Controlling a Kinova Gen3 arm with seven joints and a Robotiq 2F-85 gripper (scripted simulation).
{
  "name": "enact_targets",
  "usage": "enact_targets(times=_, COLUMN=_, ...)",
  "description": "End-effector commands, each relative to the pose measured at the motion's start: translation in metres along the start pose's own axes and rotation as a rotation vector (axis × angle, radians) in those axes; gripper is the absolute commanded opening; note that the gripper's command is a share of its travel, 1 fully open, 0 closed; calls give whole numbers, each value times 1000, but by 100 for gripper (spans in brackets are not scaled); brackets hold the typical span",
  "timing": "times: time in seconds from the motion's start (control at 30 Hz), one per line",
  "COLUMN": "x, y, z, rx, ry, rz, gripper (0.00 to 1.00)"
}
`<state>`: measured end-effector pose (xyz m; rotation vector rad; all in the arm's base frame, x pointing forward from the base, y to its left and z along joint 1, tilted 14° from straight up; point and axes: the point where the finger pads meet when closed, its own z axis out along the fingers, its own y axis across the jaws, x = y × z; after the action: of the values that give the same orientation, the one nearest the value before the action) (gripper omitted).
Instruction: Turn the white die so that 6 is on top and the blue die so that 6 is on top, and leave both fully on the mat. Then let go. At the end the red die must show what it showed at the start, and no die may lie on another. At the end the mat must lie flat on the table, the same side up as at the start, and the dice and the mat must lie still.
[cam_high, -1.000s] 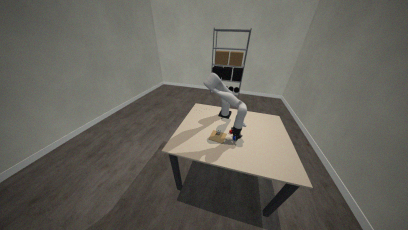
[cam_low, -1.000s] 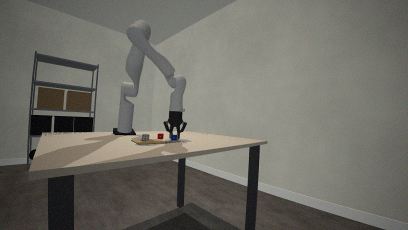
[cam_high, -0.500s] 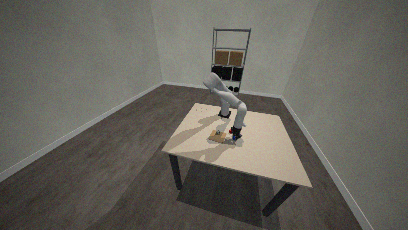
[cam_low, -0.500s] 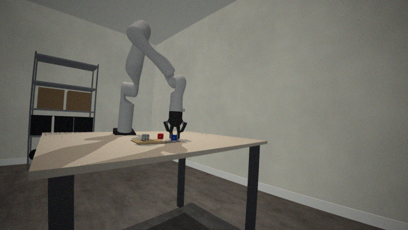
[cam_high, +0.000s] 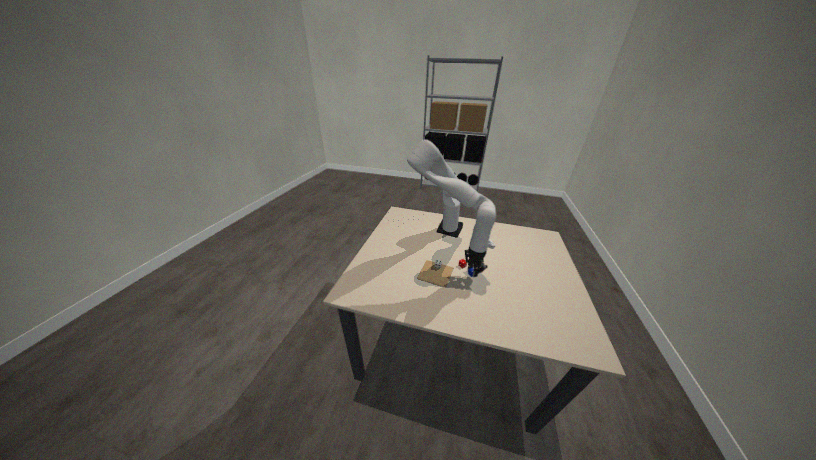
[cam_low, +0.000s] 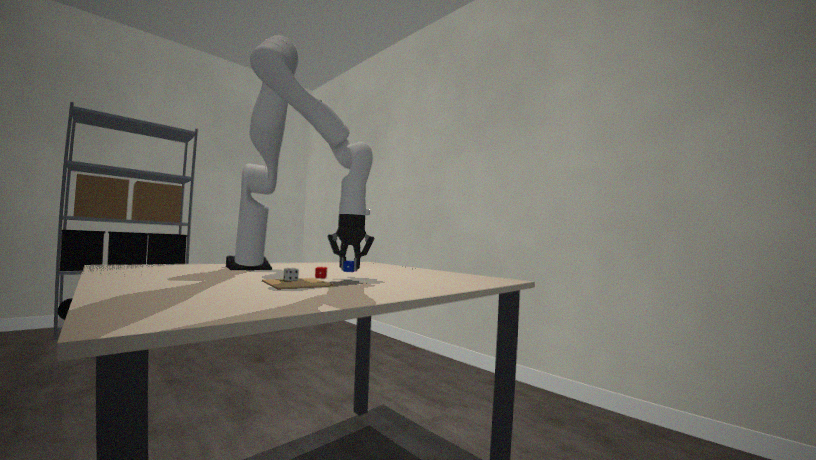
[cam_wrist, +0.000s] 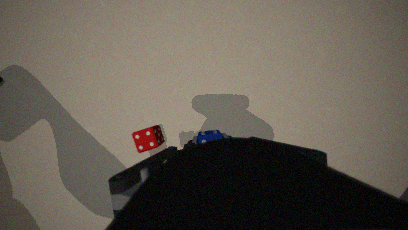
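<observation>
While wrist hides jaws | exterior: gripper (cam_low: 349, 264) clamps blue die (cam_low: 348, 265)

Top cam sits high and far, looking down at the table (cam_high: 514, 320). Exterior cam is low near a table (cam_low: 171, 320) corner, looking across. Wrist cam's close, pointing down. All share the tabletop.
</observation>
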<state>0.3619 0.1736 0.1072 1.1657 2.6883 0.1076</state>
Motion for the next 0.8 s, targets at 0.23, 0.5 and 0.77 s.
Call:
enact_targets(times=0.23, x=-7, y=2, z=-48, rx=-7, ry=-17, rz=6, gripper=26)
enact_targets(times=0.5, x=-7, y=2, z=-71, rx=-7, ry=-17, rz=6, gripper=26)
enact_targets(times=0.77, x=-7, y=2, z=-75, rx=-7, ry=-17, rz=6, gripper=26)
